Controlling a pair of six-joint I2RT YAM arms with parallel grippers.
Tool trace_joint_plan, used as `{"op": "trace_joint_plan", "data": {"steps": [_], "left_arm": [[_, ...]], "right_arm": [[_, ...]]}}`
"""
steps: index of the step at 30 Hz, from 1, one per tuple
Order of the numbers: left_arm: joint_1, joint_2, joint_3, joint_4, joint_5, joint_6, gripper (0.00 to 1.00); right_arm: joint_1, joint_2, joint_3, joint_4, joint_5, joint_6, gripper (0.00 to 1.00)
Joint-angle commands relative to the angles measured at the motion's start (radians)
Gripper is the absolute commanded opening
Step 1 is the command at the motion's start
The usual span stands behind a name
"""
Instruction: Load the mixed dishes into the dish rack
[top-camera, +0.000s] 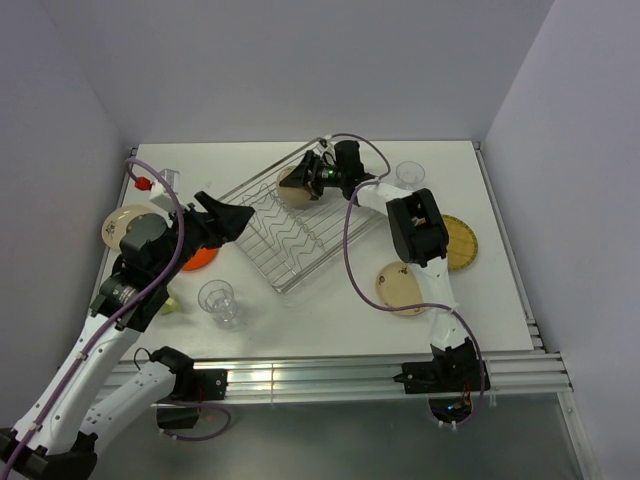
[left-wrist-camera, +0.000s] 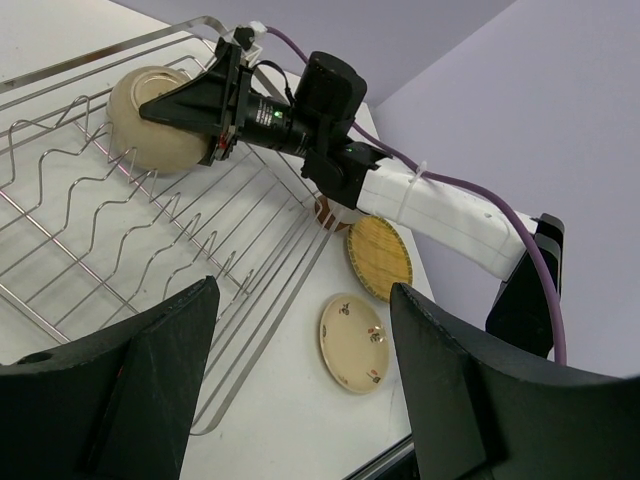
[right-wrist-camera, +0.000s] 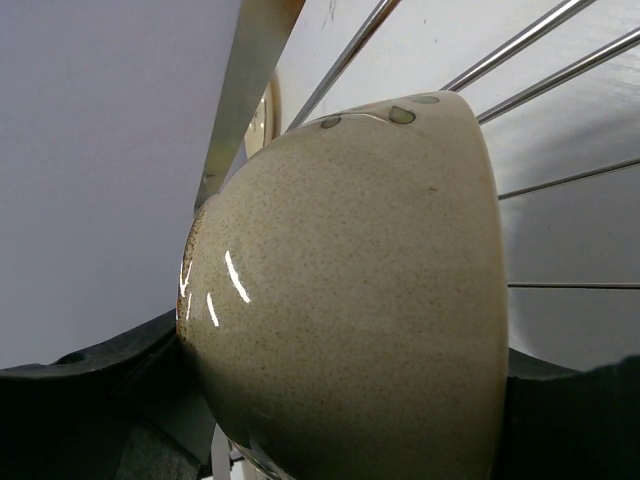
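1. Bowl (left-wrist-camera: 150, 120): cream, speckled, glazed. It is tipped on its side near the top corner of the rack (top-camera: 300, 238) in the top view. Cannot tell whether it rests on the wires.
2. Handling, judged: stiff ceramic with moderate weight. The glaze is slick and would likely chip against wire. Best hold is across the wall, near the rim.
3. Right gripper (top-camera: 298, 182): jaws closed on the bowl, one finger on either side.
4. Left gripper (top-camera: 228, 212): jaws apart and empty, at the rack's left edge.
5. Outward: yellow plate (top-camera: 462, 242) and cream plate (top-camera: 402, 288) lie right of the rack, and a glass (top-camera: 217, 300) lower left. All are on the table, not yet loaded.
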Motion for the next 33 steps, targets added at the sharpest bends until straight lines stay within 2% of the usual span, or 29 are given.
{"op": "trace_joint_plan", "data": {"steps": [1,4,5,9,13,27,33], "left_arm": [[0.002,-0.007,0.012,0.019,-0.009,-0.003,0.76],[0.002,-0.002,0.016,0.019,-0.009,0.001,0.76],[0.002,-0.001,0.016,0.021,-0.008,0.001,0.76],[0.002,-0.002,0.01,0.033,-0.005,0.001,0.76],[0.002,-0.015,-0.002,0.039,-0.005,-0.002,0.76],[0.002,-0.082,-0.046,0.083,0.009,0.001,0.76],[0.002,-0.102,-0.049,0.077,0.032,-0.002,0.76]], "right_arm": [[0.003,-0.009,0.068,0.082,0.026,0.035,0.55],[0.003,-0.009,0.065,0.057,0.036,0.034,0.6],[0.003,-0.011,0.065,0.051,0.042,0.028,0.66],[0.0,-0.026,0.054,0.024,0.054,0.012,0.78],[-0.011,-0.042,0.039,-0.013,0.068,-0.014,1.0],[-0.053,-0.184,-0.013,-0.331,0.215,-0.193,1.0],[-0.066,-0.194,-0.047,-0.333,0.201,-0.189,1.0]]}}
